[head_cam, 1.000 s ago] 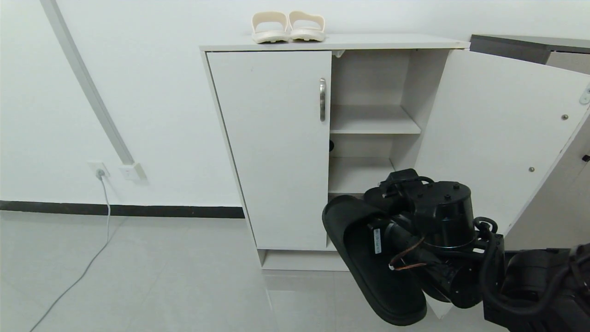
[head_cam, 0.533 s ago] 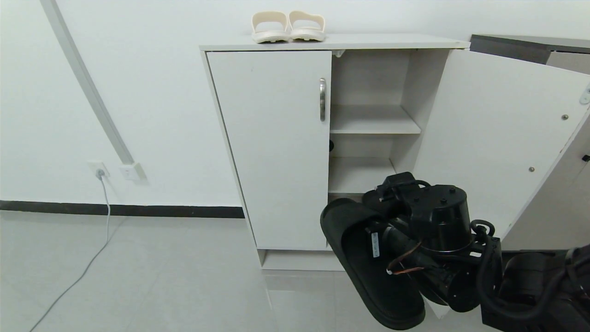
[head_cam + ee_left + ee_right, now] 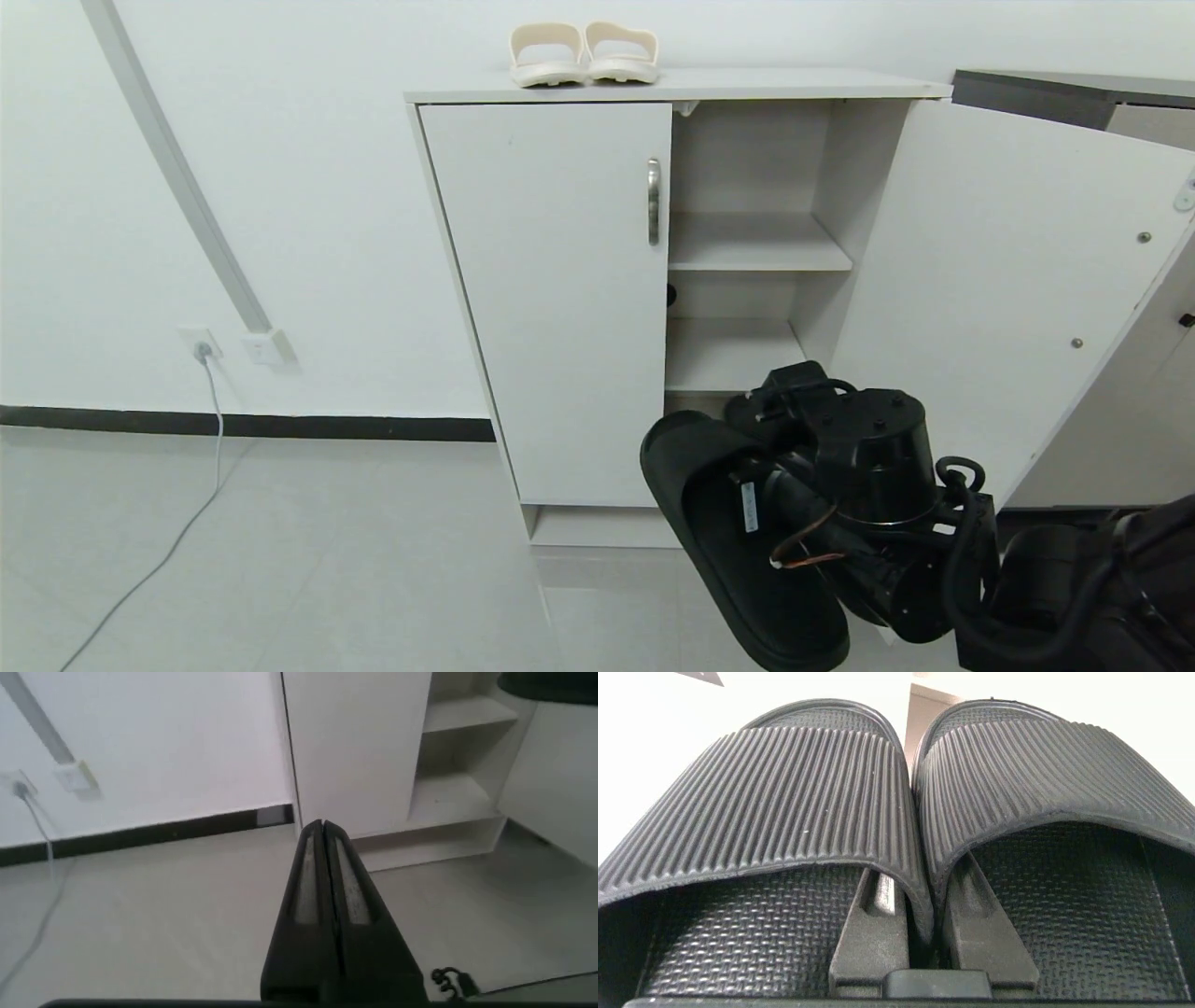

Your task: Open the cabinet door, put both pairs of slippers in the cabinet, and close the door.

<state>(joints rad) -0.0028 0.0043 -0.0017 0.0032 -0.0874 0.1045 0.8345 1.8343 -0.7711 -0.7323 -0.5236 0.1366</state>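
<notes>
- right gripper (image 3: pixel 922 901): jaws almost closed, one finger inside each shoe. They pinch the adjoining inner edges of the black slippers (image 3: pixel 738 551) together.
- The black slippers are held at lower centre-right of the head frame, soles away from the camera and toes up. They sit in front of the cabinet (image 3: pixel 541 299) at its open lower section. The toes look to be right at the opening; can't tell if they're past the front edge.
- left gripper (image 3: pixel 323 835): jaws fully together with nothing between them, over floor tiles. The cabinet is in the upper right of that frame.
- Cabinet: the door at frame centre-left is closed. The open door (image 3: pixel 990 280) is swung wide at frame right, and two shelves (image 3: pixel 756 245) are exposed.
- beige slippers (image 3: pixel 583 54): side by side on the cabinet top, upper centre.
</notes>
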